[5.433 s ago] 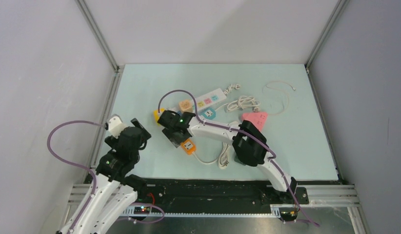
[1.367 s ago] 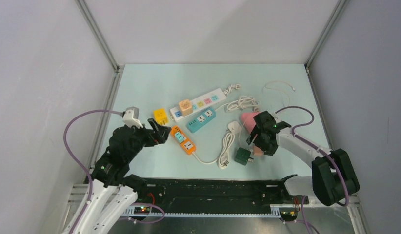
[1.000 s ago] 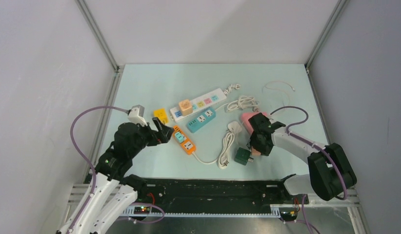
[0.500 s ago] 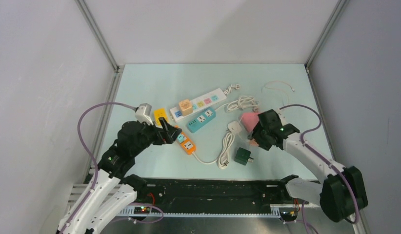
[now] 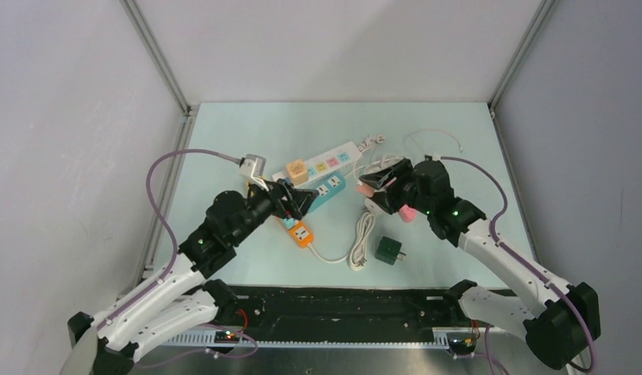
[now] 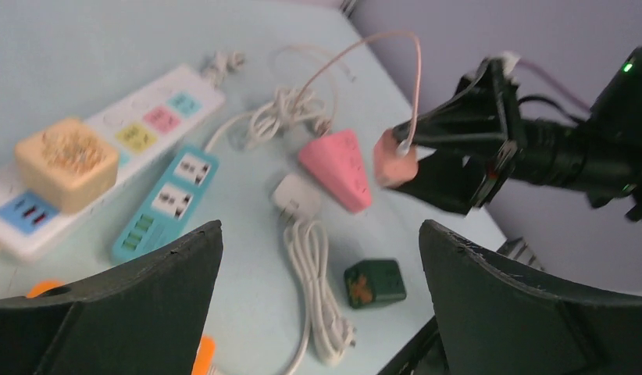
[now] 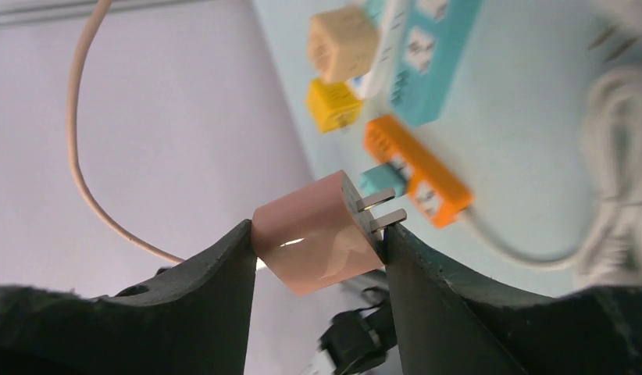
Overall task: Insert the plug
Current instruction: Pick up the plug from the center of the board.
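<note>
The right tool (image 7: 318, 234), clamped on the pale pink two-pronged plug (image 6: 394, 160), has raised it off the surface (image 5: 247, 141) and swung left. The left tool (image 6: 318, 234), fingers wide apart, has advanced over the orange power strip (image 5: 301, 232).

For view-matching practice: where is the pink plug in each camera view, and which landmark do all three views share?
Top external: pink plug right of centre, in the right gripper.
Left wrist: pink plug upper right, held aloft.
Right wrist: pink plug at centre, prongs pointing right.
Shared landmark: teal power strip.
</note>
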{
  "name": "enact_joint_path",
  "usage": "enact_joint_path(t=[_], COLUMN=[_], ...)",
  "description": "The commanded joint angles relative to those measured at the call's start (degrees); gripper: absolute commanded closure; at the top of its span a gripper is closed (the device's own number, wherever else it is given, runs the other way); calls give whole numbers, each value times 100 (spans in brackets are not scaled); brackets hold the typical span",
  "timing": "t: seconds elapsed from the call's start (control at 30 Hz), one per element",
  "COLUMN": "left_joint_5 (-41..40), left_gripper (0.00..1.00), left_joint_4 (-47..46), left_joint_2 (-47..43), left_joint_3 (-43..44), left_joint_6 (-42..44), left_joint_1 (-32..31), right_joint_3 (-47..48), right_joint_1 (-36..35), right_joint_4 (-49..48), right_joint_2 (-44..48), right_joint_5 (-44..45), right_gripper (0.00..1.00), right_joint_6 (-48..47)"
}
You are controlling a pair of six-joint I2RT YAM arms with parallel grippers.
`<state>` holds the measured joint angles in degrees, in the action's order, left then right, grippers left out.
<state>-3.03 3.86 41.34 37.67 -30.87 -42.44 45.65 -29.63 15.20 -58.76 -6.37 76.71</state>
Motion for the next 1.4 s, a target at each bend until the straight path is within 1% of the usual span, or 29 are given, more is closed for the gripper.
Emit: enact_joint_path(t=[0.0,0.1,0.23,0.37,0.5,0.7,0.8,0.9,0.97,1.0,1.03,1.07,1.1,1.17,1.2,1.23,1.27,1.3,1.33,1.37], left_joint_5=[-283,-351,-542,-584,-516,-501,-739,-721,-688,-668,-672,-681,-706,-756,-811,-929,-964,-974,-977,-1004], left_gripper=[0,1,2,3,4,10,21,28,35,40,44,55,61,89,94,99,99,100,100,100], left_joint_4=[-1694,-1828,-1852,-1876,-1951,-1973,-1965,-1964,-1961,-1964,-1960,-1955,-1956,-1959,-1950,-1935,-1934,-1924,-1915,-1871], left_joint_2=[309,697,1135,1426,1531,1681,1768,1812,1867,1903,1921,1935,1937,1939,1928,1916,1878,1860,1823,1793], left_joint_3=[-38,189,461,629,683,643,631,617,645,658,665,670,671,678,680,680,674,672,667,665], left_joint_6=[389,676,786,896,950,862,720,671,680,697,697,703,709,773,783,789,817,883,917,976], left_joint_1=[-259,-475,-710,-849,-915,-932,-930,-939,-936,-939,-935,-934,-938,-933,-933,-938,-940,-933,-937,-936], right_joint_3=[207,205,206,212,208,214,212,208,212,215,211,228,258,460,509,582,597,608,610,616], right_joint_1=[-531,-747,-909,-988,-1120,-1209,-1239,-1264,-1266,-1265,-1269,-1271,-1273,-1266,-1261,-1258,-1228,-1194,-1113,-1066], right_joint_4=[-1295,-1643,-2001,-2138,-2098,-2203,-2244,-2182,-2207,-2263,-2283,-2288,-2176,-1888,-1658,-1602,-1464,-1404,-1375,-1373], right_joint_2=[-62,-152,-278,-381,-387,-439,-471,-489,-511,-535,-546,-572,-582,-599,-590,-587,-573,-565,-544,-524], right_joint_5=[-81,45,-11,-87,46,53,28,20,-9,-29,-65,-92,-138,-174,-173,-161,-166,-247,-324,-423], right_gripper=[60,60,60,60,60,60,60,59,59,59,59,58,57,52,44,40,31,27,19,14], right_joint_6=[1391,1843,2141,2246,2197,2230,2258,2279,2293,2306,2310,2311,2286,2081,2017,1892,1839,1747,1687,1548])
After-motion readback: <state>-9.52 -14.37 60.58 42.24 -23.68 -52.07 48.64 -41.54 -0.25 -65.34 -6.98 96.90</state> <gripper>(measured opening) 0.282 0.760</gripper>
